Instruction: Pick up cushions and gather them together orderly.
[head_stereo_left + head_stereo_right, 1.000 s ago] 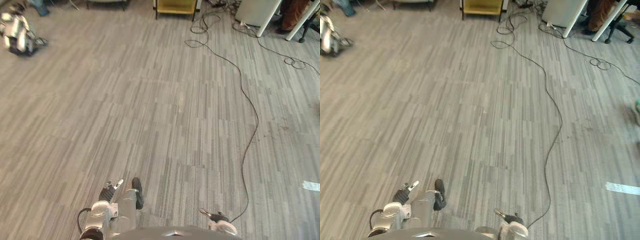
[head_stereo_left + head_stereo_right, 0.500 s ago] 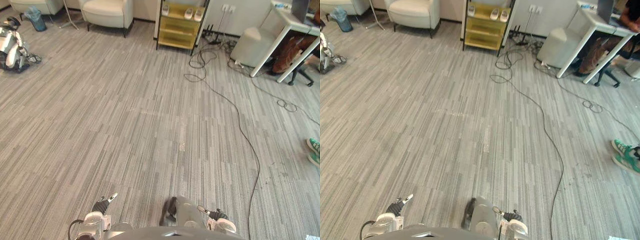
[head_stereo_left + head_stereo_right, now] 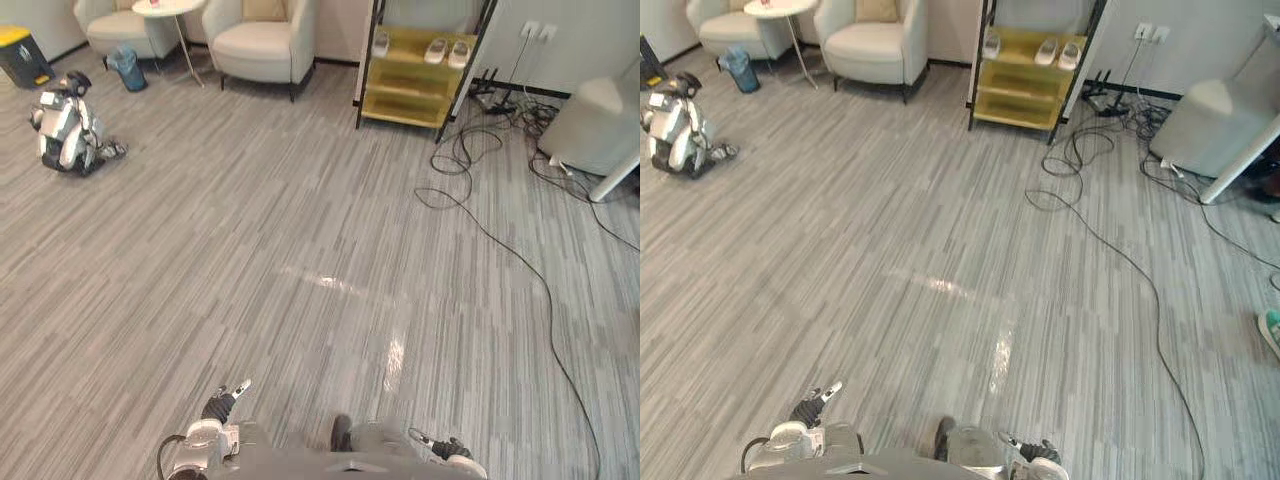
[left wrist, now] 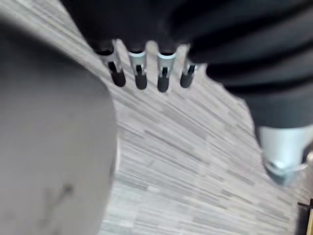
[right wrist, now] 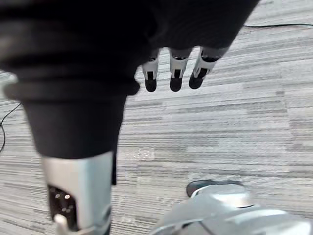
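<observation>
L hand [image 3: 219,407] is seen low at the near edge of the floor [image 3: 300,230]. In its wrist view the fingers [image 4: 140,73] are held straight and a little spread, w/ nothing gripped and the floor past them. R hand [image 3: 445,448] is seen low on the opposite side. Its fingers [image 5: 175,76] are likewise straight and relaxed, w/ nothing held.

A tan cushion [image 3: 264,8] is propped against the back of a white armchair [image 3: 262,45] at the far end of the room, well apart from both hands. A 2nd white armchair [image 3: 112,25] is set to its left, w/ a round side table [image 3: 165,7] between them and a blue bin [image 3: 127,68] on the floor just in front. A small silver-and-black robot figure [image 3: 65,130] is sat on the floor at far left. A yellow shelf unit [image 3: 412,88] is stood to the right of the armchairs, w/ pale shoes [image 3: 447,50] laid on its upper shelf.
</observation>
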